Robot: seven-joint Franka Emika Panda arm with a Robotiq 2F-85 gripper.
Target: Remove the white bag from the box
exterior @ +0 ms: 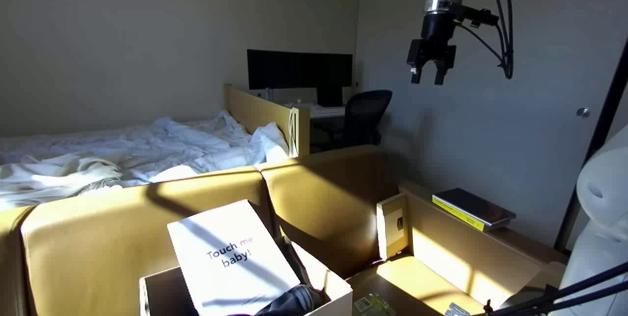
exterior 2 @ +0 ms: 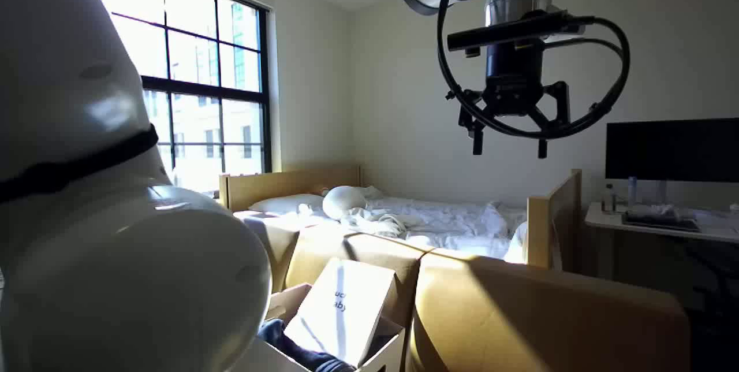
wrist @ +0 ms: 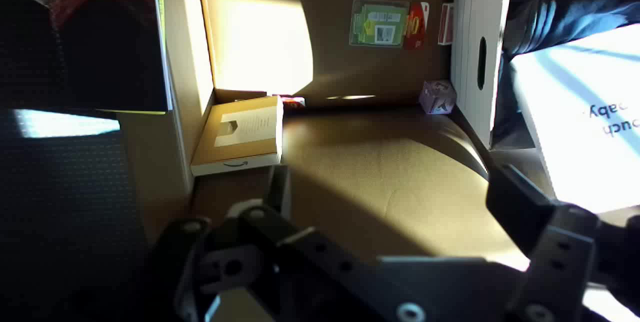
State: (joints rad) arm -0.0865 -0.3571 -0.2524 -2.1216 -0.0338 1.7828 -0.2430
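White bag (exterior: 238, 276) is leaning tilted in the box (wrist: 467, 54), upper part sticking out above the rim. Gripper (exterior 2: 510, 148) is hanging well above it and off to one side, pointing down; jaws are standing wide apart. In the wrist view the bag is showing at the right edge, outside the gap; the gap is framing tan surface (wrist: 380, 182).

Materials: box is showing pale card walls with an oval cut-out. Dark blue fabric (wrist: 565, 17), soft and creased, is bunching beside the bag inside. Surface is looking smooth, leather-like, catching hard sun patches.

Bag: flat, rectangular, crisp-edged, glaring white in the sun. Shadow bands are crossing it. Black "Touch me baby!" lettering is running across its face; wrist view is showing that upside down, partly cut off.
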